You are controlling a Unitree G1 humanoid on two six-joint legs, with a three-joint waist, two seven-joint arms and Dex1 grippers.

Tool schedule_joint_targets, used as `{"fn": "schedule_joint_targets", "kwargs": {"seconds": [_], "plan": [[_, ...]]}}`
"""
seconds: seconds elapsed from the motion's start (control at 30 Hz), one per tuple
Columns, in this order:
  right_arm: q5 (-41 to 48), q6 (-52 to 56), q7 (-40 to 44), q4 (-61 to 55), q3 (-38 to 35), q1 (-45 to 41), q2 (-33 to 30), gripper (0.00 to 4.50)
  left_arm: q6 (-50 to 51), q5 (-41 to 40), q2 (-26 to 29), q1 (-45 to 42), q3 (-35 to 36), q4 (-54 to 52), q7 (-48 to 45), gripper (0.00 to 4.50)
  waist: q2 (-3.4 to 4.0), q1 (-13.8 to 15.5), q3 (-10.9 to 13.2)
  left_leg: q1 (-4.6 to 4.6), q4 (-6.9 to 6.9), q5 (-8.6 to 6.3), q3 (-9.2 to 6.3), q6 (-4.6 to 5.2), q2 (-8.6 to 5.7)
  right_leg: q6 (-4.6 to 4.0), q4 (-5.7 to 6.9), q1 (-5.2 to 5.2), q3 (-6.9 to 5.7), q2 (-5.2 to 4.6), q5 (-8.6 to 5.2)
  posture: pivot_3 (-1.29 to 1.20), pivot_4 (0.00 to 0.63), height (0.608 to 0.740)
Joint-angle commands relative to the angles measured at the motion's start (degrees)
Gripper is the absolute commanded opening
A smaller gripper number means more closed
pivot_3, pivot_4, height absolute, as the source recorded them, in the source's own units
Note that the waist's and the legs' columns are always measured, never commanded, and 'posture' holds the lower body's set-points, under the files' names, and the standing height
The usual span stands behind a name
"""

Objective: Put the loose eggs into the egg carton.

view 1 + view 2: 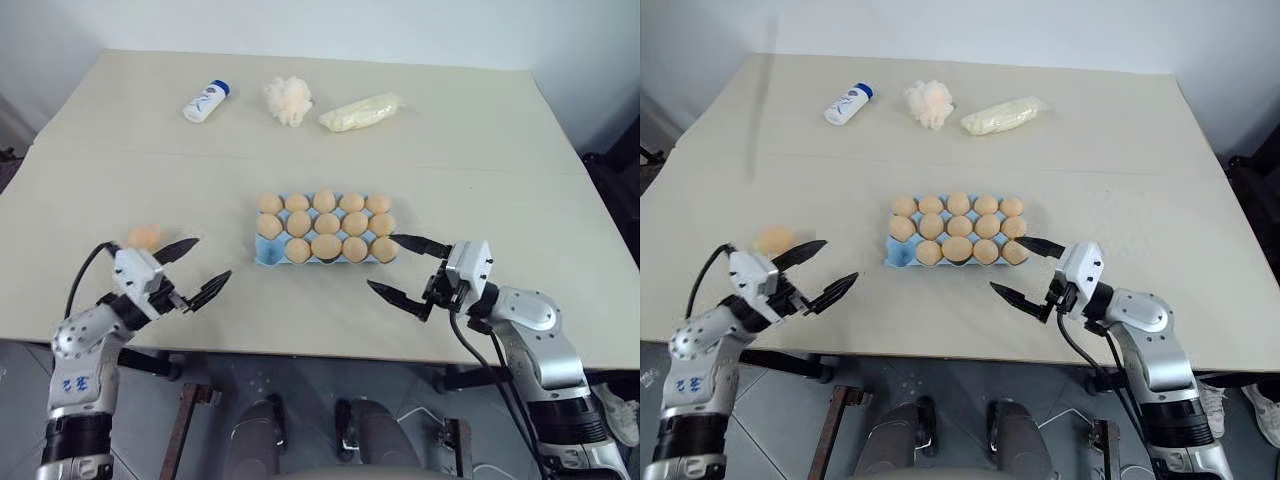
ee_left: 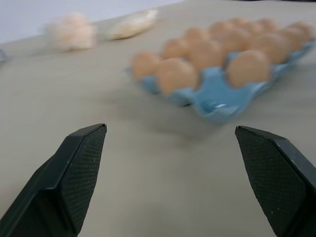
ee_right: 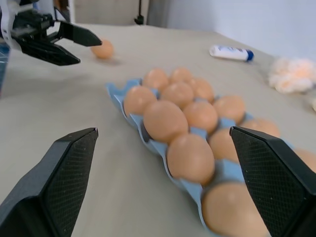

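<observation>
With one cup of the egg carton (image 1: 268, 252) unfilled, both grippers (wide open, empty) were poised; the last loose egg (image 1: 144, 237) was likely to be grasped next.

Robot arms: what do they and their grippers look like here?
Both arms are silver-grey metal with black bands near the bottom. A black cable loops to each wrist. The left gripper and right gripper each have a white block body and two black pointed fingers with textured inner faces. The left forearm carries small blue markings.

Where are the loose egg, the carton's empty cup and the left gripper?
loose egg (image 1: 143, 237): left eye view, its top.
egg carton (image 1: 268, 250): left eye view, empty corner cup.
left gripper (image 1: 197, 267): left eye view, between fingertips.
</observation>
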Motion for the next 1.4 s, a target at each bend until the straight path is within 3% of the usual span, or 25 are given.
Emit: {"fn": "schedule_joint_targets", "kwargs": {"seconds": [0.03, 0.2, 0.4, 0.7, 0.9, 1.17, 1.27, 1.4], "plan": [[0.90, -1.58, 2.47, 1.03, 0.97, -2.35, 0.60, 4.50, -0.97, 0.24, -1.74, 5.97, 4.71, -4.14, 5.70, 4.40, 0.00, -0.01, 0.00, 0.00, -0.03, -0.01, 0.00, 0.00, 0.00, -0.03, -0.03, 0.00, 0.00, -0.01, -0.02, 0.00, 0.150, 0.740], [0.89, -2.40, 3.70, 4.49, 0.89, -5.45, 1.36, 4.50, -1.18, -0.13, -9.51, 11.42, 11.64, -6.96, 19.87, 4.40, 0.00, 0.01, 0.00, -0.02, -0.21, -0.05, -0.01, -0.01, 0.00, 0.03, -0.25, -0.01, -0.02, -0.01, 0.02, 0.00, 0.150, 0.740], [0.67, -2.84, 5.29, 6.28, 1.64, -6.06, 2.15, 4.50, -0.28, 0.89, -13.39, 10.74, 13.91, -7.43, 29.66, 4.40, -0.01, 0.39, -0.01, -0.04, -0.19, -0.08, -0.05, 0.00, -0.01, 0.04, -0.37, 0.05, -0.11, 0.02, 0.02, 0.00, 0.150, 0.740], [0.38, -3.17, 5.55, 7.04, 1.48, -6.40, 1.95, 4.50, 3.13, 2.83, -7.37, -4.01, 10.51, 2.76, 30.86, 4.40, -0.02, 0.54, -0.02, -0.08, -0.15, -0.09, -0.02, 0.02, -0.01, 0.13, -0.35, 0.04, -0.12, 0.06, 0.11, 0.00, 0.150, 0.740], [0.07, -2.94, 4.35, 5.96, 0.88, -4.79, 1.70, 4.50, 5.96, 3.15, -4.10, -13.75, 5.71, 13.98, 26.22, 4.40, -0.02, 0.36, -0.02, -0.10, -0.16, -0.08, 0.10, 0.06, -0.01, 0.25, -0.35, 0.03, -0.10, 0.06, 0.17, 0.00, 0.150, 0.740], [0.13, -2.14, 2.45, 3.44, 0.48, -2.73, 1.49, 4.50, 6.70, 3.64, -3.31, -19.72, 3.27, 20.63, 24.47, 4.40, -0.02, 0.39, -0.02, -0.08, -0.05, -0.05, 0.11, 0.01, 0.01, 0.25, -0.14, -0.02, -0.10, 0.11, 0.17, 0.00, 0.150, 0.740], [0.12, -1.83, 1.70, 2.62, 0.44, -2.12, 1.47, 4.50, 6.11, 4.42, -2.89, -21.44, 2.62, 22.52, 24.31, 3.82, -0.02, 0.42, -0.02, -0.07, 0.00, -0.05, 0.11, 0.01, 0.00, 0.25, -0.07, -0.02, -0.08, 0.08, 0.17, 0.00, 0.150, 0.740], [0.10, -1.64, 0.77, 1.99, 0.35, -1.54, 1.48, 4.50, 6.52, 4.07, -2.27, -22.46, 1.87, 23.03, 22.47, 2.54, -0.03, 0.45, -0.02, -0.07, 0.02, -0.05, 0.10, 0.01, 0.00, 0.25, -0.04, -0.03, -0.08, 0.06, 0.17, 0.00, 0.150, 0.740]]}}
